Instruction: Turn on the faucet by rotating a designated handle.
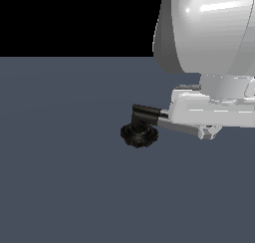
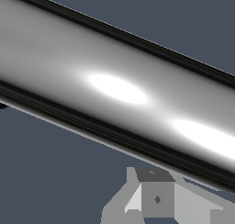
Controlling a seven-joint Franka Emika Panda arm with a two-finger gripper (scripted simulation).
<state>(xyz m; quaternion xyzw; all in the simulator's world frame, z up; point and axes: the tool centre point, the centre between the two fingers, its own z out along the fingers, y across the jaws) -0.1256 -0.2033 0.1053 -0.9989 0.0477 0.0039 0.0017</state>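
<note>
The faucet (image 1: 140, 134) stands mid-floor, with a round ribbed black base and a short black elbow. The handle (image 1: 180, 127), a shiny silver bar, runs from the elbow toward the exterior view's right. My gripper (image 1: 210, 132) hangs under the white hand at the bar's far end, its fingers close together and pressed against the bar's side with nothing between them. In the wrist view the handle (image 2: 114, 87) fills the frame as a wide bright cylinder, and the fingertips (image 2: 158, 198) sit just beside it.
A flat dark grey floor (image 1: 64, 177) spreads all around the faucet. The bulky white arm links (image 1: 209, 33) hang over the exterior view's upper right.
</note>
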